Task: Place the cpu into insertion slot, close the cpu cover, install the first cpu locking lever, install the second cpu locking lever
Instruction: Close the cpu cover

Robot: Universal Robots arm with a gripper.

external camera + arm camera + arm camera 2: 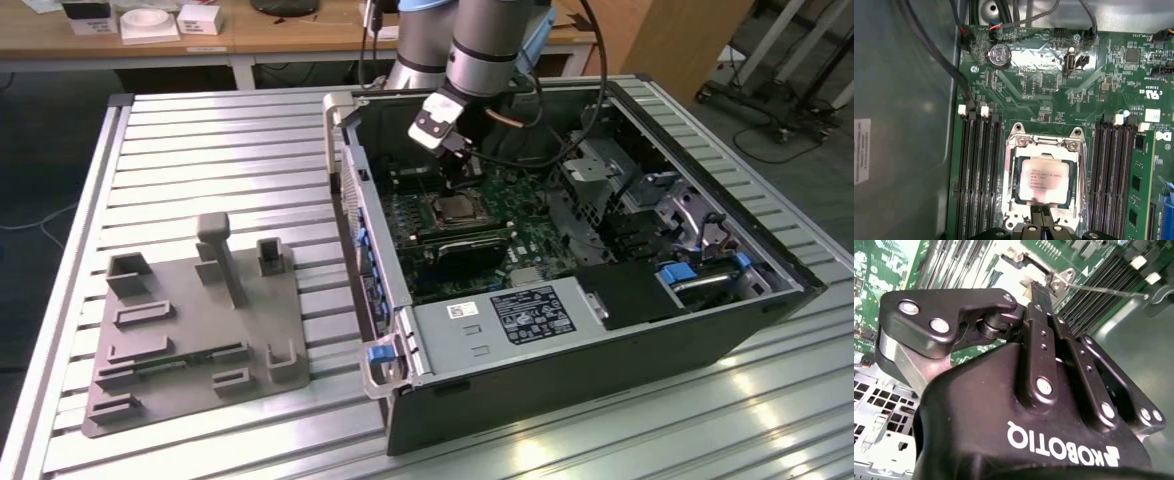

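Gripper (pixel 1041 216) jaws stand drawn narrow, all but together, with nothing visible between them, and its tips sit at the near edge of the insertion slot (pixel 1008 216). Just beyond the tips the cpu (pixel 1044 180) lies flat in that slot, with the cpu cover (pixel 1046 144) folded down around it. In the second wrist view a thin lever rod (pixel 1104 291) runs off beside the tips.

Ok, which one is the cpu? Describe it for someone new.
Look inside the open computer case, at the green board. Between two banks of black memory slots sits a silver-framed socket. The cpu is the flat silvery square inside it.
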